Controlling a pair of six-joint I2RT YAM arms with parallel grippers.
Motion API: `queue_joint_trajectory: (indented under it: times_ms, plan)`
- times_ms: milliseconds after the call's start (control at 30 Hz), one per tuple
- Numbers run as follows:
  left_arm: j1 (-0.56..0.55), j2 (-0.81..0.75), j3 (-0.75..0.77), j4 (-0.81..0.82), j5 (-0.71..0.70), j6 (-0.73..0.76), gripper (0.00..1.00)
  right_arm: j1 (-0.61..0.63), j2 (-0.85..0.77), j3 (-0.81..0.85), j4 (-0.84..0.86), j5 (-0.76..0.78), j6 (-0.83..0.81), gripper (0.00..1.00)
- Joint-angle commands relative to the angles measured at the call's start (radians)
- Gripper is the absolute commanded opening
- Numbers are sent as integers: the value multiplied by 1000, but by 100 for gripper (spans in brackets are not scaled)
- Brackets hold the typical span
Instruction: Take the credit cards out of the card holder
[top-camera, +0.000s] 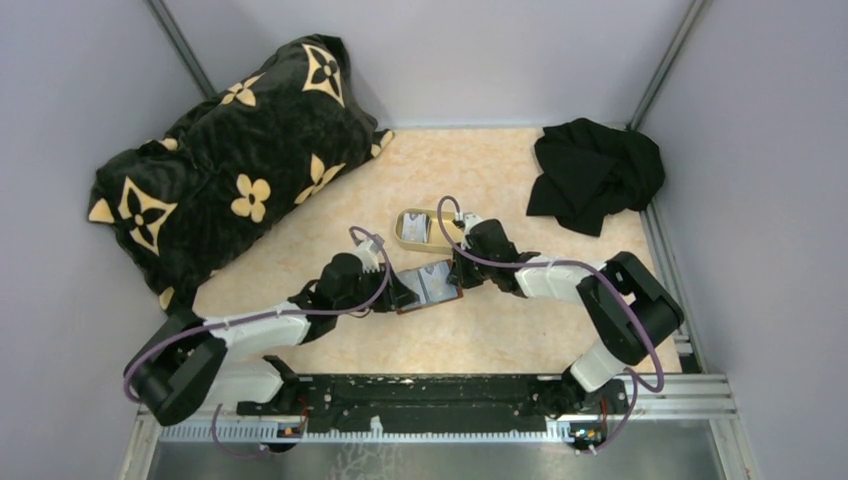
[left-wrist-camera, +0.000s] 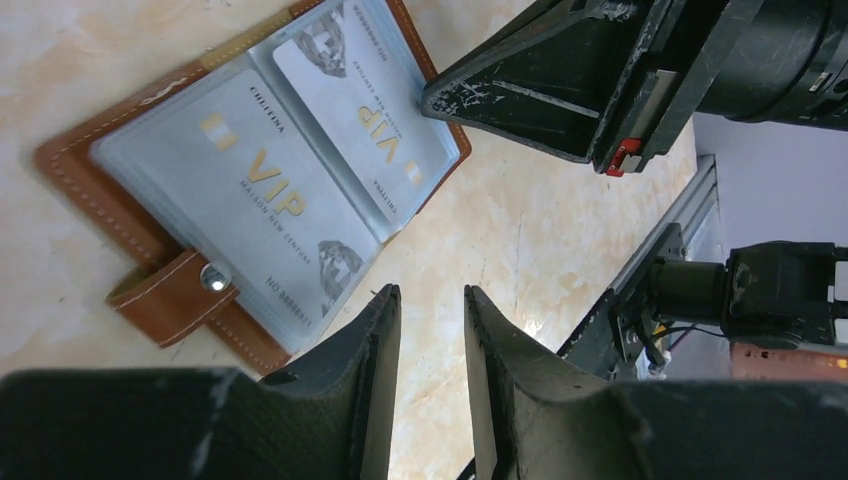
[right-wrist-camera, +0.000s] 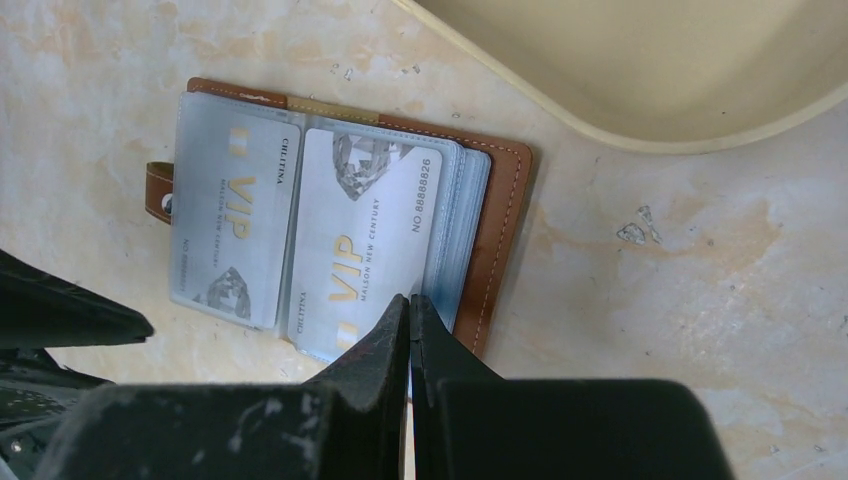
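Observation:
The card holder (top-camera: 432, 284) lies open on the table, brown outside (right-wrist-camera: 505, 220) and pale blue-grey inside. Two pale VIP credit cards show in its sleeves, one on each half (right-wrist-camera: 230, 220) (right-wrist-camera: 365, 230); both also show in the left wrist view (left-wrist-camera: 255, 200) (left-wrist-camera: 355, 110). My right gripper (right-wrist-camera: 410, 300) is shut at the right edge of the right-hand card, which lies inside its sleeve. My left gripper (left-wrist-camera: 432, 295) is open with a narrow gap and empty, its tips just off the holder's near edge.
A tan oval tray (top-camera: 405, 228) stands just behind the holder, its rim close to it (right-wrist-camera: 640, 140). A black patterned cushion (top-camera: 230, 170) fills the back left. A black cloth (top-camera: 595, 175) lies at the back right. The metal rail (top-camera: 440, 400) runs along the near edge.

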Motion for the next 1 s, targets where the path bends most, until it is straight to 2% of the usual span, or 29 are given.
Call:
queue_joint_trajectory:
  times_ms: [0,100,267,533,967]
  plan:
    - [-2,119,-19,333,78,-52,36,-5,14,-18,61,-15,-5,0]
    - [-2,215,-63,493,42,-100,36,-5,13,-26,66,-16,-3,0]
    - [-2,383,-76,669,1,-169,34,-5,13,-29,62,-20,-5,0]
    - [0,434,-96,633,-95,-187,32,-10,16,-42,81,-37,-1,0]
    - [0,671,-93,1030,0,-258,34,-10,16,-68,101,-54,9,0]
